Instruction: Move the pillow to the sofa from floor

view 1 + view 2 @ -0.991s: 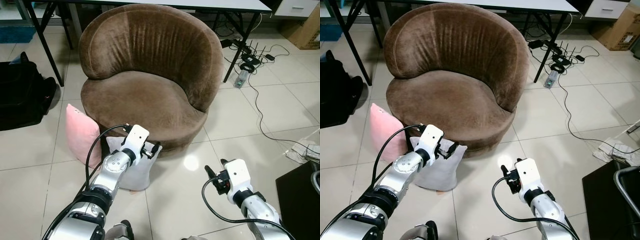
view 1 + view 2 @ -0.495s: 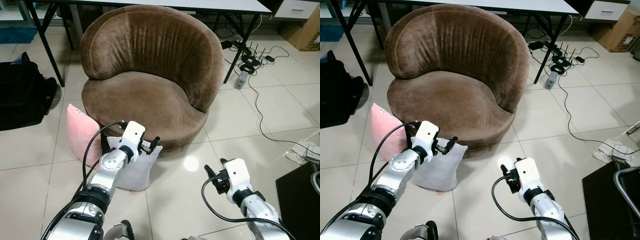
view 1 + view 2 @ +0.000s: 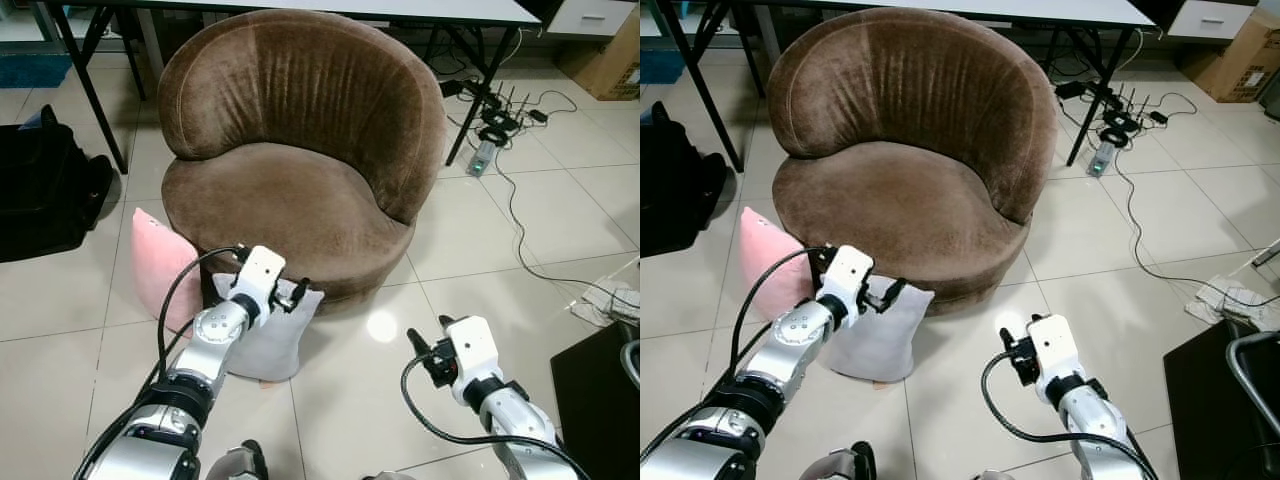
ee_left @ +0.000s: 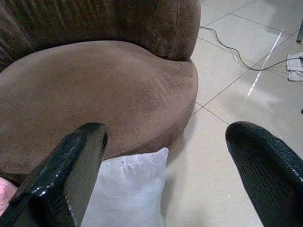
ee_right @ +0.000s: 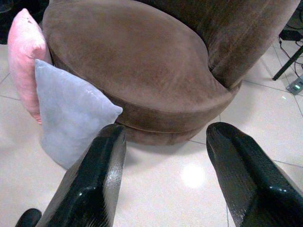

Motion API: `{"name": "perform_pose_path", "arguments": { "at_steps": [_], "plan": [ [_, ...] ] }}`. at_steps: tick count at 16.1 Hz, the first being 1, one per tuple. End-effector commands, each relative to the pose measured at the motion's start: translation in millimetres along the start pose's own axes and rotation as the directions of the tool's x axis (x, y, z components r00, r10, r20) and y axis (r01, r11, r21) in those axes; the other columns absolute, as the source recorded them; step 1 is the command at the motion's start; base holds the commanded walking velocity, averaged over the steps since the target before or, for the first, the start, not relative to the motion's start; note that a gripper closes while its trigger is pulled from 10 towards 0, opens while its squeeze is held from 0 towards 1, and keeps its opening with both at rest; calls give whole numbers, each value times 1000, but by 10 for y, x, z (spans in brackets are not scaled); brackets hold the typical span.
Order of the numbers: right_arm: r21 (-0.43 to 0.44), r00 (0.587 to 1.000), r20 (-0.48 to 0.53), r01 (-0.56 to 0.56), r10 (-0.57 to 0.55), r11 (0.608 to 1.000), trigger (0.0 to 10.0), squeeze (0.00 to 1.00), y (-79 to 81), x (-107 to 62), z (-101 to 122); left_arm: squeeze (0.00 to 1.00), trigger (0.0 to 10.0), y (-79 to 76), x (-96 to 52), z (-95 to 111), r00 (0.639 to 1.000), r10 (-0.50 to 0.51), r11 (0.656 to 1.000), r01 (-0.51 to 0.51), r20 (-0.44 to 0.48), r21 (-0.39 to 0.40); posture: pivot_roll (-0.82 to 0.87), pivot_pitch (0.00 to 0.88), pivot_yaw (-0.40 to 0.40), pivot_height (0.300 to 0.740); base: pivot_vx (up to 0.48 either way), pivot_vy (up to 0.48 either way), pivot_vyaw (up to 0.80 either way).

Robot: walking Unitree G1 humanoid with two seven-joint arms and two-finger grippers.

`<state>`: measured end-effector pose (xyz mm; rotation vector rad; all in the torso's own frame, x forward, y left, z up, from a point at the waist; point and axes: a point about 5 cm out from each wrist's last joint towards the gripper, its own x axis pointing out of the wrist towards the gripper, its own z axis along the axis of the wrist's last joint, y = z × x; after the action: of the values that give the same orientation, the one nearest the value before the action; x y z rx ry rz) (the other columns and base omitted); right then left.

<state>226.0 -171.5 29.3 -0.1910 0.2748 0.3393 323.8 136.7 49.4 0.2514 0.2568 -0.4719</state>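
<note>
Leaning upright on the floor (image 3: 470, 250) against the sofa's (image 3: 290, 190) front base is the grey pillow (image 3: 270, 335), w/ a pink pillow (image 3: 160, 265) touching it on the robot's left. Left gripper (image 3: 287, 293) hovers still short of the grey pillow, fingers (image 4: 71, 165) spread wide, nothing between them. Right gripper (image 3: 428, 345) hangs low over bare tile, well apart from both pillows, also wide open and holding nothing. Sofa seat has nothing on it. Black bag (image 3: 45, 190) sits far left; cables (image 3: 520, 210) trail across the tiles on the right, near table legs (image 3: 480, 95).
</note>
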Motion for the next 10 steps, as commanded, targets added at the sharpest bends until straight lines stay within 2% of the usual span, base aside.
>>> {"name": "perform_pose_path", "arguments": {
  "at_steps": [1,10],
  "plan": [
    [-24,1000,0,1,-1,1000,10000,0,-33,4,13,0,10000,-27,1,1,1000,-5,1000,5,7,5,-182,113,-63,740,0,0,0],
    [-16,1000,-17,11,-11,1000,10000,0,-30,-21,-28,0,10000,-54,15,59,999,3,1000,-4,44,23,-189,121,-62,740,0,0,0]
  ]
}}
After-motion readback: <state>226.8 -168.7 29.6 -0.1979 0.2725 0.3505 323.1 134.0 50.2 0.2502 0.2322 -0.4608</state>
